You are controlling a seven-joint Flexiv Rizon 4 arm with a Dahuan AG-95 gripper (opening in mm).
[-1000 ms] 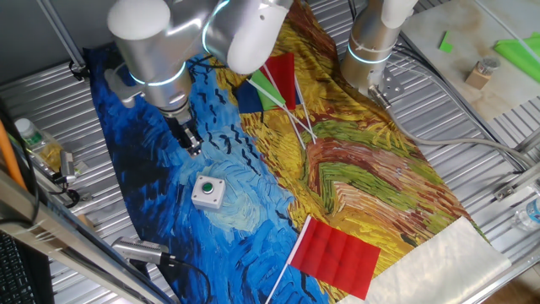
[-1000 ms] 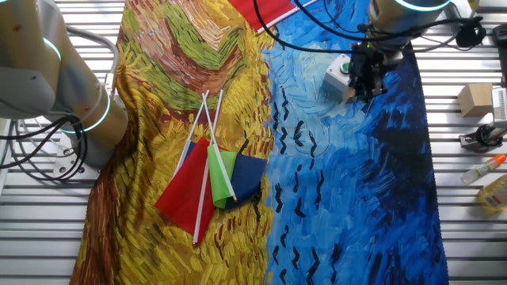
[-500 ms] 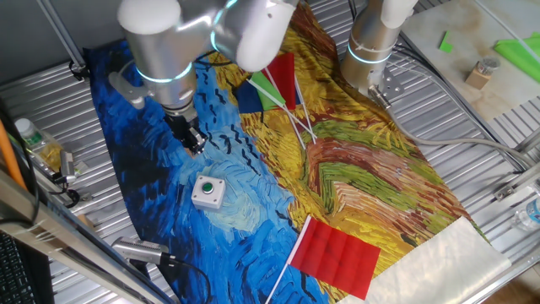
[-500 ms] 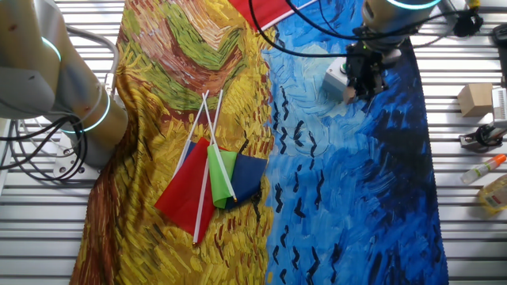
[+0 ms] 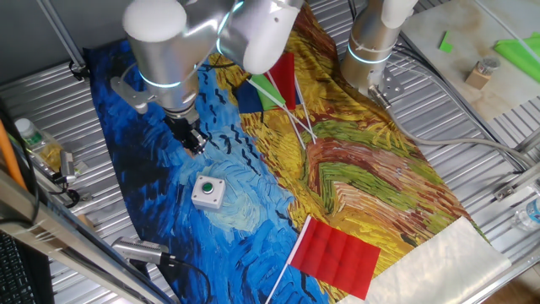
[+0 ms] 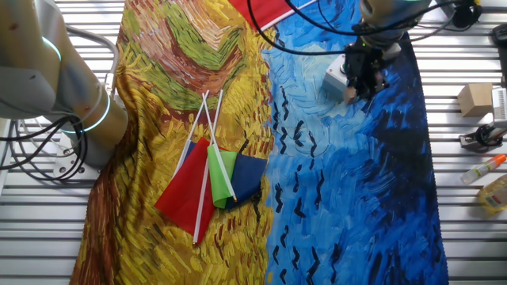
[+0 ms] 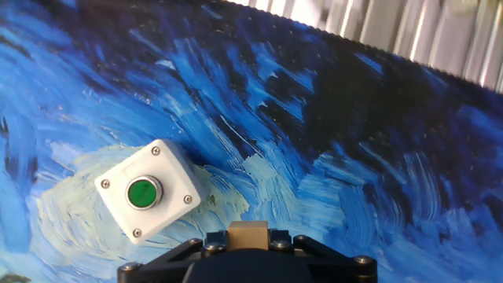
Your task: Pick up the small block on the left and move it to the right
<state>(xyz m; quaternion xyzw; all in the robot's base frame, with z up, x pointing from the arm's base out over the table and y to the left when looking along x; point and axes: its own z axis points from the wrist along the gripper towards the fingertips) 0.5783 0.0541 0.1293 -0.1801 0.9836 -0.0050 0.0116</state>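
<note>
The small block (image 7: 250, 234) sits clamped between the black fingers of the gripper (image 7: 250, 245), held above the blue part of the painted cloth (image 7: 377, 157).

In the hand view only the tan top face of the block shows at the bottom edge, framed on both sides by the gripper's dark metal; the jaws are narrow, closed against it. The white button box (image 7: 149, 199) with its green button lies on the cloth at about ten o'clock from the block, near it but apart. In one fixed view the gripper (image 5: 192, 142) hangs at about eleven o'clock from the button box (image 5: 207, 192). In the other fixed view the gripper (image 6: 363, 83) partly overlaps the box (image 6: 337, 75). A bundle of flags (image 6: 214, 178) lies on the yellow part, well apart.
</note>
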